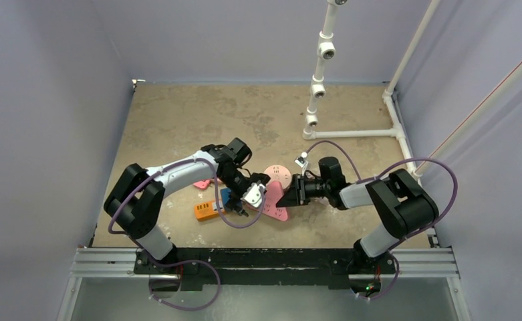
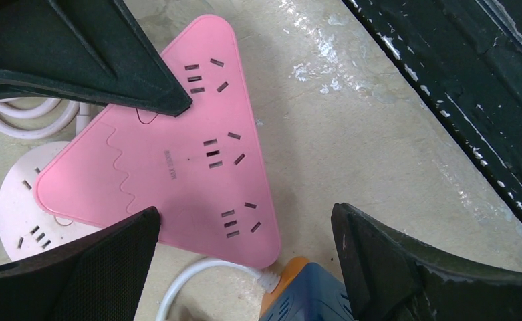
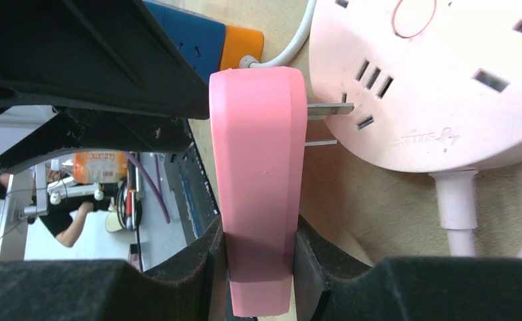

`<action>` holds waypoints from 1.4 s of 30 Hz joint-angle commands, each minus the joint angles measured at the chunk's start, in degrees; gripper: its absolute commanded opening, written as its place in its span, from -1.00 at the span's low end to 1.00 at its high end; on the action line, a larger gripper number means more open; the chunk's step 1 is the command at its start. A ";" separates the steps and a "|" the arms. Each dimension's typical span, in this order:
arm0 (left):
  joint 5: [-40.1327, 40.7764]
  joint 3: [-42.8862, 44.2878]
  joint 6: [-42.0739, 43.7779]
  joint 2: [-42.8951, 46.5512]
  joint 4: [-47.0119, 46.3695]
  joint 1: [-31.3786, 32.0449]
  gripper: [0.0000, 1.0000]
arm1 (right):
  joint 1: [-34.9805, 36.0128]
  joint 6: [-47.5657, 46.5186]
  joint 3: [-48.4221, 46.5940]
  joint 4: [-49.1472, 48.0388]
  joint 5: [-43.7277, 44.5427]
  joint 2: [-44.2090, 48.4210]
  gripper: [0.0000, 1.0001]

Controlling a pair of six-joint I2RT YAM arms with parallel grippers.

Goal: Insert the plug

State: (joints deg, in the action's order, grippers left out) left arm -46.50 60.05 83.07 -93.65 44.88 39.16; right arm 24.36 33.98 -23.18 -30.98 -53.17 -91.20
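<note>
- Plug (image 3: 258, 187): clamped across its body by the right tool (image 3: 258, 249). The blades (image 3: 328, 109) are left free and point at the round strip (image 3: 418, 87), so they can be steered to a slot.
- Blades: at the round strip's rim, beside one slot group; apparently not yet seated.
- Left tool (image 2: 244, 214): spread wide and holding nothing. It hovers just beside the round strip, over the triangular strip (image 2: 178, 180), probably ready to steady it.

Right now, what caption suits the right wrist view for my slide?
Right fingers grip a pink plug, its prongs close to the slots of a round pale-pink socket.
</note>
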 commanded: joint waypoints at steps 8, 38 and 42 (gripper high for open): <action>7.30 -2.23 -3.99 -1.75 -6.93 2.32 0.98 | 0.05 5.44 6.44 -5.81 12.16 6.13 -0.04; 10.59 0.60 -13.87 -0.98 -5.65 5.26 0.85 | 12.30 20.06 13.18 -15.05 28.89 20.92 -0.99; 9.49 2.59 -17.18 0.15 -5.82 5.18 0.84 | 12.35 19.59 12.07 -9.09 30.14 24.50 -0.95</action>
State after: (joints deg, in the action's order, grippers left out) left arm -35.70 59.18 69.58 -94.50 39.97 44.07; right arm 36.73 54.94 -9.13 -47.31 -27.11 -69.49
